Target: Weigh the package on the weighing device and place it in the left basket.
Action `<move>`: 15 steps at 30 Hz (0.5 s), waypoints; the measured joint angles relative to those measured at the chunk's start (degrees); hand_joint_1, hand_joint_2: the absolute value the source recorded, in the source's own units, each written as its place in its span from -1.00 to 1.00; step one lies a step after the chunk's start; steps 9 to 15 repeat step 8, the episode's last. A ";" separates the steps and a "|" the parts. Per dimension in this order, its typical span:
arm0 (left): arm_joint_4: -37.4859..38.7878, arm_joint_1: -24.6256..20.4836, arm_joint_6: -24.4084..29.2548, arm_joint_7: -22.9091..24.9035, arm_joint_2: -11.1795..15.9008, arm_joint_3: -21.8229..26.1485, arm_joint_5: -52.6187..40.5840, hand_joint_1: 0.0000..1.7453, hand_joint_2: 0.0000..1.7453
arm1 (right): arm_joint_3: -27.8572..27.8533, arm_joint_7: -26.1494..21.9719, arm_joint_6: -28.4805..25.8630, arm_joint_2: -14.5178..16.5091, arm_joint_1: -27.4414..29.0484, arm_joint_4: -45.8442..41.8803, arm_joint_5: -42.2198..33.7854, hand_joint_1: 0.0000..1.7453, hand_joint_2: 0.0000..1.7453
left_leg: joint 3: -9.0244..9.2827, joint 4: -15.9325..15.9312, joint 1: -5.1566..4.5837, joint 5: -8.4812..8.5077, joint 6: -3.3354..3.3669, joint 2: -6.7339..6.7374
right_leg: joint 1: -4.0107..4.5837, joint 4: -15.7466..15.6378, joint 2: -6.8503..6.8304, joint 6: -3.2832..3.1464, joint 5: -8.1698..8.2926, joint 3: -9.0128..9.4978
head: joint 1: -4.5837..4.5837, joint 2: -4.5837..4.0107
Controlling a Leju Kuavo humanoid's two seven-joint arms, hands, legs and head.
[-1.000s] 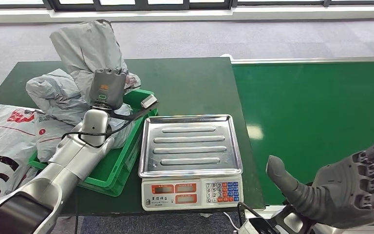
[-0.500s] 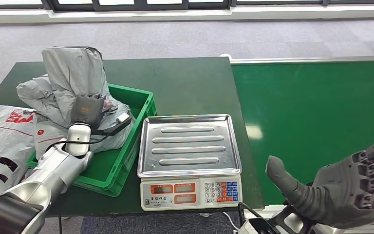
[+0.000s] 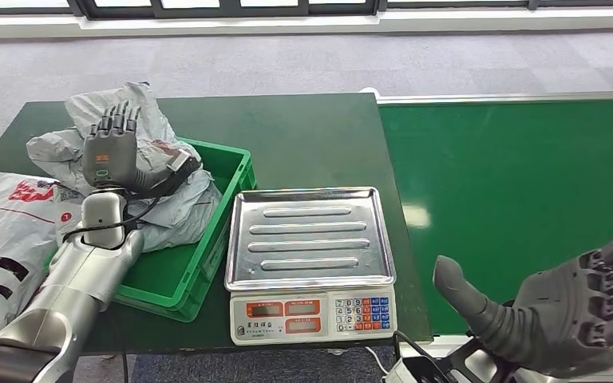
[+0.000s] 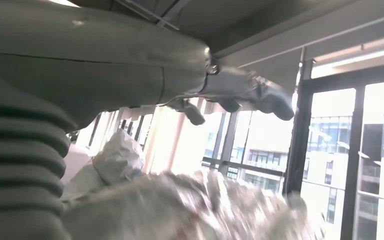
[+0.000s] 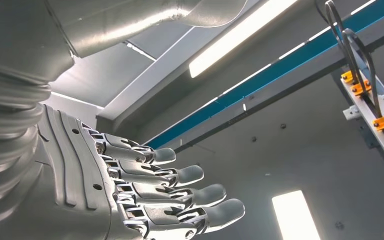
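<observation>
The grey crumpled package (image 3: 142, 102) lies on a heap of grey bags at the back of the green basket (image 3: 236, 169), left of the scale. My left hand (image 3: 112, 150) stands just in front of it, fingers straight and spread, holding nothing. The left wrist view shows its fingers (image 4: 240, 95) stretched out above the blurred package (image 4: 190, 210). The scale's steel tray (image 3: 311, 235) is bare. My right hand (image 3: 575, 307) hovers low at the front right, open with the thumb out; its fingers (image 5: 180, 195) are spread in the right wrist view.
A green conveyor belt (image 3: 519, 183) runs along the right of the dark green table (image 3: 311, 136). White printed bags (image 3: 0, 239) lie left of the basket. The scale's display and keypad (image 3: 363, 311) face the front edge.
My left arm has swung left over the basket with the package. Its fingers have opened, and the package now rests on the heap. The right hand has barely moved.
</observation>
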 joint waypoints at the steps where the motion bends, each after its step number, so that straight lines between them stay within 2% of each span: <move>1: -1.17 0.33 0.00 -0.03 -0.02 0.90 0.01 -1.00 -1.00 | -0.03 0.01 0.01 0.00 0.01 -0.05 0.01 -1.00 1.00 | 0.00 0.00 0.00 0.00 0.00 0.00 | 0.00 0.00 0.00 0.00 0.00 0.00 | 0.01 0.00; 7: -5.33 1.72 0.00 -0.96 -0.09 3.88 0.43 -1.00 -1.00 | -0.07 0.00 0.02 0.02 0.03 -0.14 0.02 -1.00 1.00 | -0.02 0.00 0.00 0.01 0.00 -0.04 | 0.01 0.00 -0.02 0.00 0.00 0.00 | 0.01 0.00; 15: -5.60 1.84 0.00 -1.21 -0.11 4.01 0.57 -1.00 -1.00 | -0.07 0.00 0.01 0.02 0.03 -0.14 0.02 -1.00 1.00 | -0.02 0.00 0.00 0.01 0.00 -0.03 | 0.01 0.00 -0.02 0.00 0.00 0.00 | 0.01 0.00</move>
